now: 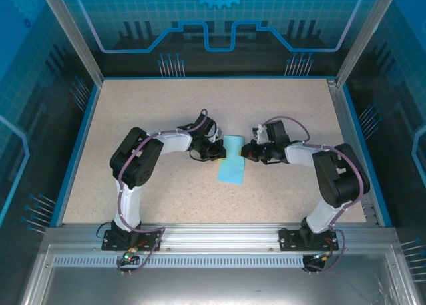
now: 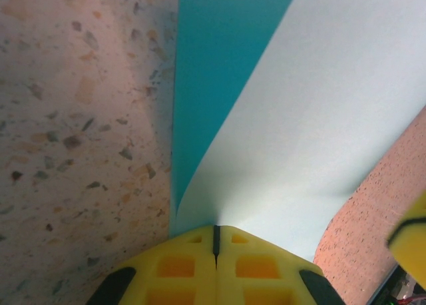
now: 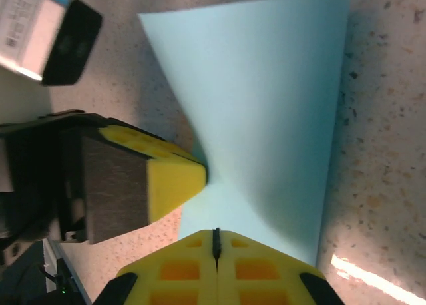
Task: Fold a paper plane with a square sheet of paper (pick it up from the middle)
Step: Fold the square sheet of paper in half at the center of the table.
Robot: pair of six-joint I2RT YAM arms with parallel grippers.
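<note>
**Top view.** The square sheet of paper (image 1: 231, 164) sits at the centre of the speckled desk (image 1: 133, 105), taken from both sides at once. The left claw (image 1: 214, 152) reaches in from the left of the frame and the right claw (image 1: 247, 152) from the right, and they meet the sheet at its upper half. The sheet looks narrower than a square, about twice as long as it is wide. No nose or wings are formed yet.

**Left wrist view.** At bottom centre the left claw (image 2: 215, 242) is clenched on the sheet's edge. Pale paper (image 2: 313, 132) fans up and to the right from its tips, and a darker, shaded strip of the same sheet shows at upper centre. That edge is raised off the desk (image 2: 80, 118) and curls over. A yellow fingertip (image 2: 416, 258) of the right claw shows at the lower right edge.

**Right wrist view.** At bottom centre the right claw (image 3: 215, 242) has its fingers pressed together, apparently grasping the sheet's near edge. The sheet (image 3: 266, 98) spreads wide toward the top of the frame. It narrows to a waist where the left claw's yellow fingertip (image 3: 176, 178) comes in from the left. Gripping opposite edges at mid-length likely lets the two arms bring the halves together squarely.
</note>
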